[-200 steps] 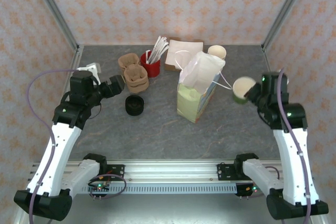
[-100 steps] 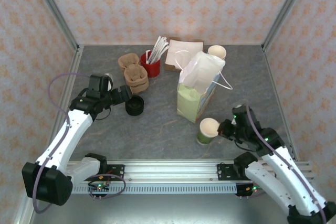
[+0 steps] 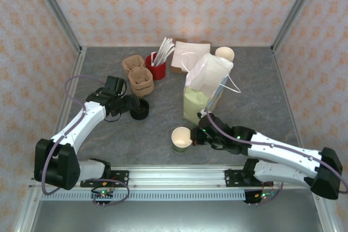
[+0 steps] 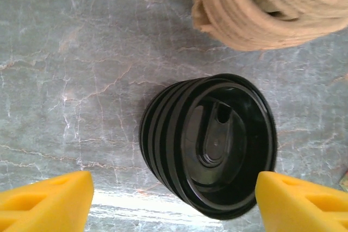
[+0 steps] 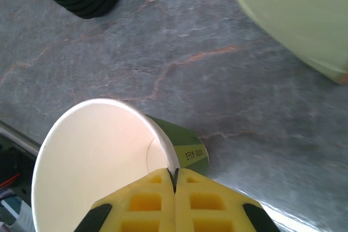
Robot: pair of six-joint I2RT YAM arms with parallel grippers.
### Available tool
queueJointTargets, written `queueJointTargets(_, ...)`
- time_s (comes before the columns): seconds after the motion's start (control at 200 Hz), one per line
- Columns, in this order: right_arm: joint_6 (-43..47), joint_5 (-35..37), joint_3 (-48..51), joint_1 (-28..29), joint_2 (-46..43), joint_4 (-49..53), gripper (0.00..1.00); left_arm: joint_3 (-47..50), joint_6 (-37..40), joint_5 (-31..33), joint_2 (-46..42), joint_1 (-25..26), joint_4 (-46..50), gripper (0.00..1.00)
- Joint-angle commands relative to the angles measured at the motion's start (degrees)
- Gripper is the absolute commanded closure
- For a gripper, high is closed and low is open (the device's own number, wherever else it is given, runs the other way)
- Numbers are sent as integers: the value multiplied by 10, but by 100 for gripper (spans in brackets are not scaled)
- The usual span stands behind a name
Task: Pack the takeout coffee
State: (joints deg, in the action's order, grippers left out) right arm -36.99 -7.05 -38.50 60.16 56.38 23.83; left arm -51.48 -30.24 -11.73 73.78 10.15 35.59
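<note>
Takeout coffee cup is lidless, rim pinched by right gripper. Left gripper gapes above the lid stack; grab one next, I'd say.

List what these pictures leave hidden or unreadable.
- Right wrist view: print on the green paper cup is too small to read; the yellow right tool covers its near wall.
- Top view: contents of the pale green paper bag, hidden by white material at its mouth.
- Left wrist view: the left tool, its fingers cut by the bottom edge.
</note>
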Motion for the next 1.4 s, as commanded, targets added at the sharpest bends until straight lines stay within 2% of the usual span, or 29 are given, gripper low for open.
queueJointTargets(0.0,13,18,-37,18,41,-87,100,-11,-18,14,15,6,14,29)
queueJointTargets(0.135,4,22,-73,18,102,-107,100,-34,-16,25,46,11,34,42)
queueJointTargets(0.52,12,33,-144,18,231,-139,100,-48,-7,37,73,14,40,65)
queueJointTargets(0.746,20,51,-165,18,261,-125,100,-55,-7,34,81,14,41,76)
queueJointTargets(0.986,12,63,-158,18,274,-133,100,-59,12,33,89,14,44,79)
queueJointTargets(1.151,11,68,-162,18,283,-136,100,-58,12,32,92,15,44,77)
queueJointTargets(1.251,9,70,-169,17,290,-128,100,-57,13,32,95,16,44,72)
queueJointTargets(1.396,5,68,-170,17,298,-129,100,-56,13,34,97,20,45,73)
